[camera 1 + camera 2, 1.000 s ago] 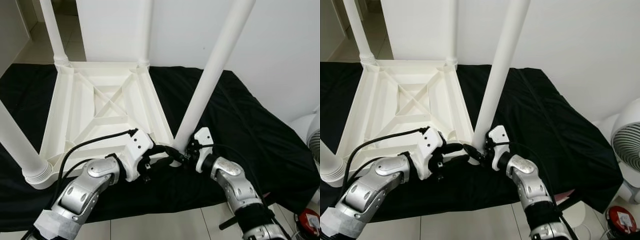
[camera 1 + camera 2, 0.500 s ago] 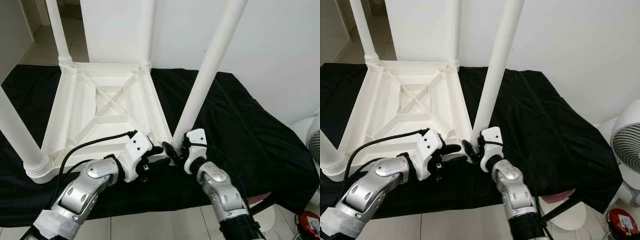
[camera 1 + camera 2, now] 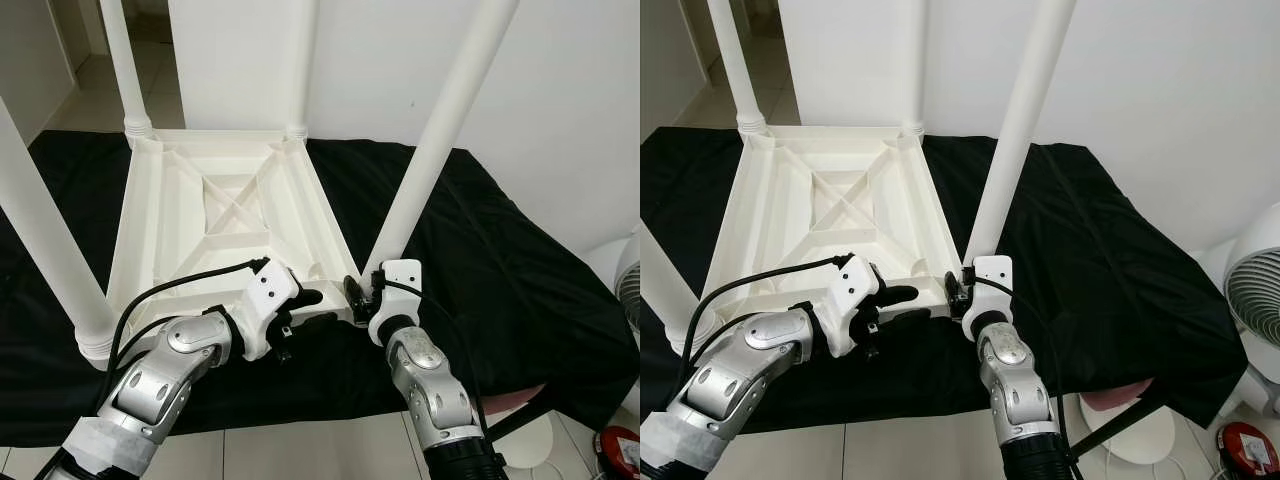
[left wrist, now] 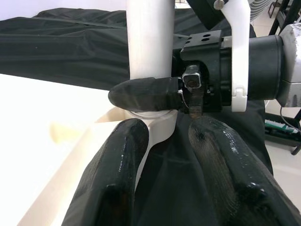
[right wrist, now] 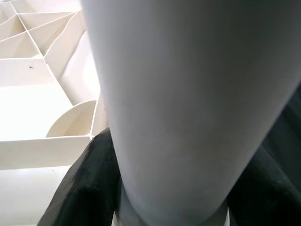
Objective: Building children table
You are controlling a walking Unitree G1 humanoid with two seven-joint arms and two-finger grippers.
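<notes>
Low down, the right hand (image 3: 958, 290) clamps the table leg (image 3: 1012, 150); the left hand (image 3: 902, 303) hovers open beside it.

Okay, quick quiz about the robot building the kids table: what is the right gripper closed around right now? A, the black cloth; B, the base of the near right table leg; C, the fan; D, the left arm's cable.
B: the right gripper wraps the bottom of the white table leg where it meets the upturned tabletop, while the left gripper sits open beside it.
</notes>
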